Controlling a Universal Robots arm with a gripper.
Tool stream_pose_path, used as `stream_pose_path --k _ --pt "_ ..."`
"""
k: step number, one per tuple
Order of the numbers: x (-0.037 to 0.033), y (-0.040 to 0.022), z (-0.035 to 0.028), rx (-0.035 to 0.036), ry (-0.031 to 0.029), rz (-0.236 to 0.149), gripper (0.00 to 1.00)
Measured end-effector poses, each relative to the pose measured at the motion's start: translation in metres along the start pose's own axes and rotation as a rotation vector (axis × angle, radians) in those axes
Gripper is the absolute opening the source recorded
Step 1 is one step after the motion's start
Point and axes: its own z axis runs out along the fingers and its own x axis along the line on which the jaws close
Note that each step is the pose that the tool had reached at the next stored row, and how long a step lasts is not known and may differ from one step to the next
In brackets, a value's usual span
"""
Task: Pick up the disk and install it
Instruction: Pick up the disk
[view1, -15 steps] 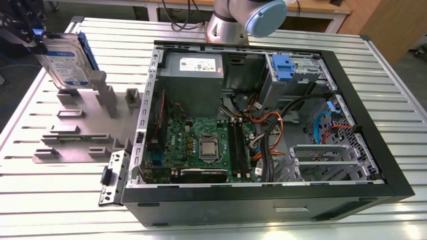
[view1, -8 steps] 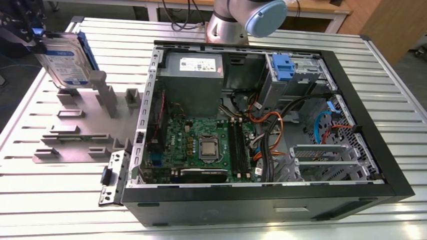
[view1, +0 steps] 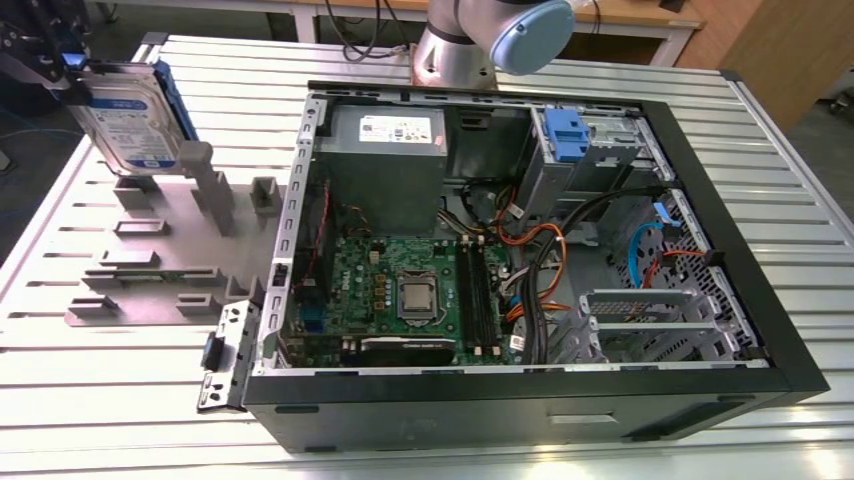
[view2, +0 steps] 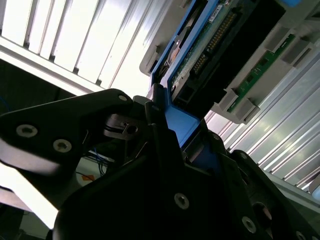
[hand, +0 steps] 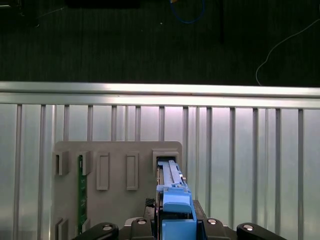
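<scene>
Exterior view: your gripper (view1: 63, 68) was pinched onto the disk (view1: 127, 118), holding it upright by its blue rail over the grey fixture plate (view1: 167, 252) at that view's left, well apart from the open computer case (view1: 785, 330). I judged the pick-up step was in hand. Whether its lower edge sat inside the slot (hand: 165, 161) or just above, I couldn't tell. Lifting called for a straight pull without tilt.

The end effector (view1: 67, 75) grips the disk (view1: 127, 115) aloft.

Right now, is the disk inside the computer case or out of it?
Out. The disk stands upright in the hand, over the grey fixture beside the open case.
</scene>
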Motion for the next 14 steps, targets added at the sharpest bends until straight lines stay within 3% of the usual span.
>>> stream_pose_path --k 14 --pt "-0.0001 0.0001 -0.0057 0.0 0.0001 0.0 0.36"
